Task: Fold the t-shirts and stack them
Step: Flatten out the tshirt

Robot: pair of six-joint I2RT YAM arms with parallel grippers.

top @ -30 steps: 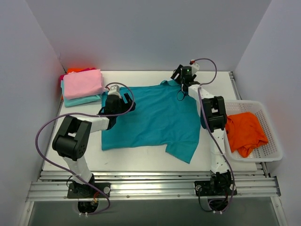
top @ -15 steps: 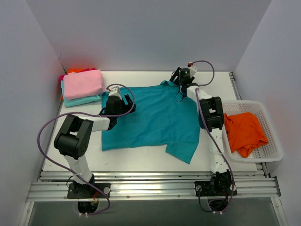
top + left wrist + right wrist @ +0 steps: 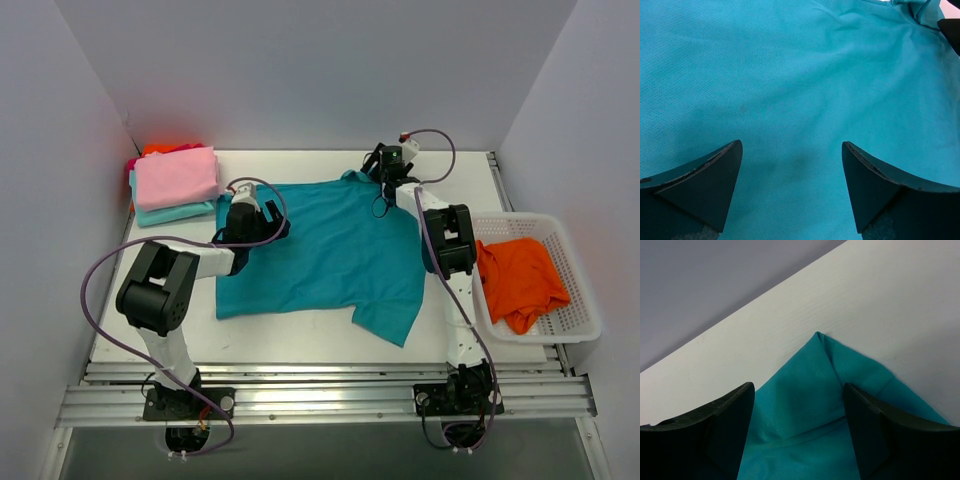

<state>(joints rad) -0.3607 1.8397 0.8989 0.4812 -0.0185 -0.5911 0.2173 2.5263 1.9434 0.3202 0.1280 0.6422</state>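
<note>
Teal shirt [image 3: 330, 250] lies flat on the tabletop [image 3: 290, 338] for folding. The left gripper [image 3: 791, 145], jaws wide, hovers over it. The right gripper [image 3: 797, 386], jaws apart, straddles its far corner.

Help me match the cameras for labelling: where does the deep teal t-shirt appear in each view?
Top external: deep teal t-shirt spread flat in the middle of the table.
Left wrist: fills the picture.
Right wrist: one pointed corner, bottom centre.
Shared landmark: that far corner, probably the crumpled cloth at the left wrist view's top right.
</note>
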